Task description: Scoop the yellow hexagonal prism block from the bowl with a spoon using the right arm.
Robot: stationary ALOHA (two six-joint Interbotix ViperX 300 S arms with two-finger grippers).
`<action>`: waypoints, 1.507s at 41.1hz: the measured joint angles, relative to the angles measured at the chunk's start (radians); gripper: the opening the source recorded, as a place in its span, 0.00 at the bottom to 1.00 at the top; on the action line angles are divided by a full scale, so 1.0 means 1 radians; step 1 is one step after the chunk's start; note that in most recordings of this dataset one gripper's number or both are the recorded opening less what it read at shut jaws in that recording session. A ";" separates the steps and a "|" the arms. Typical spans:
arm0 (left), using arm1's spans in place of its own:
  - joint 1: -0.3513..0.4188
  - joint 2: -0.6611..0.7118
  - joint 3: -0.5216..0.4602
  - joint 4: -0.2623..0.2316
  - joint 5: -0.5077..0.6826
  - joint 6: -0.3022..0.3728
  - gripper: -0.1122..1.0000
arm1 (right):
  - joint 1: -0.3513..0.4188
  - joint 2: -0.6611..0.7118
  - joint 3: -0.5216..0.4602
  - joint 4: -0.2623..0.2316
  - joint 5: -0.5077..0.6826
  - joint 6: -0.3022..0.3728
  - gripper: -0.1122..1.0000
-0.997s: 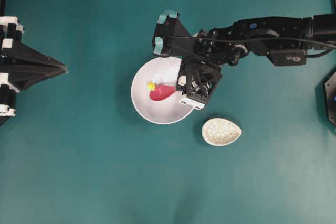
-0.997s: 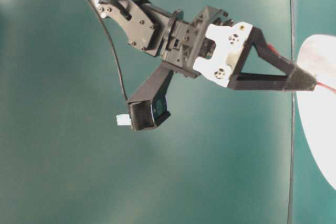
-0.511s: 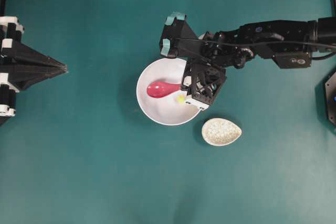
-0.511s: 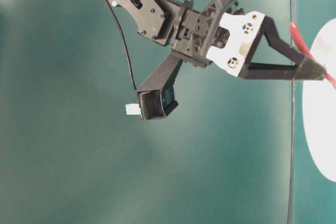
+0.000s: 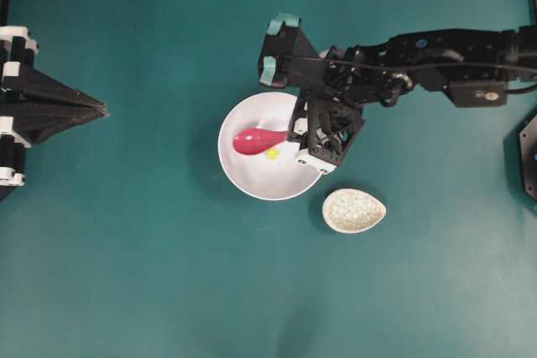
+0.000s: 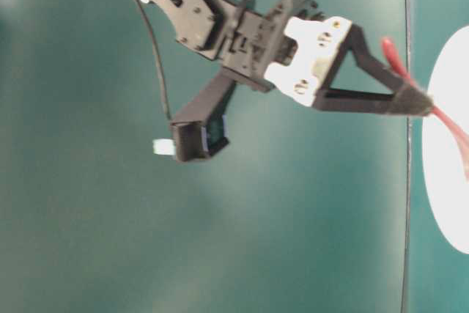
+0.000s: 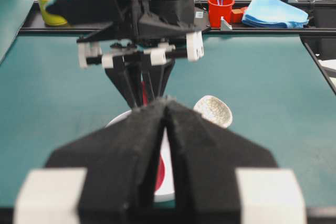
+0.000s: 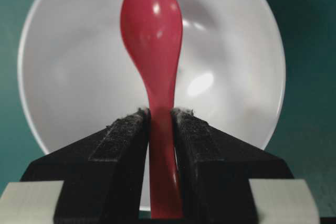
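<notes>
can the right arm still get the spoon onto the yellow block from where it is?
Probably yes. The right hand is shut on the spoon, whose scoop hangs over the bowl. The yellow block lies loose right beside the scoop, with nothing between them.

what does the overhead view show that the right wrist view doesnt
Only the overhead view shows the yellow hexagonal prism block lying in the bowl beside the spoon's scoop, the speckled spoon rest on the table, and the parked left end effector. Only the right wrist view shows the right end effector close up, its pads shut on the spoon's handle. Both show the red spoon over the white bowl.
</notes>
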 measured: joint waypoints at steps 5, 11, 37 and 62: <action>0.002 0.000 0.000 -0.002 0.000 0.000 0.16 | 0.000 -0.028 0.002 0.000 0.000 0.002 0.31; 0.000 0.000 0.000 0.000 0.000 0.000 0.16 | 0.000 -0.057 0.014 0.000 0.011 0.005 0.31; 0.002 0.000 0.000 -0.002 0.002 0.000 0.16 | 0.000 -0.170 0.083 0.000 0.086 0.081 0.31; 0.002 0.000 0.000 -0.002 0.002 0.000 0.16 | 0.000 -0.225 0.120 0.000 0.183 0.173 0.31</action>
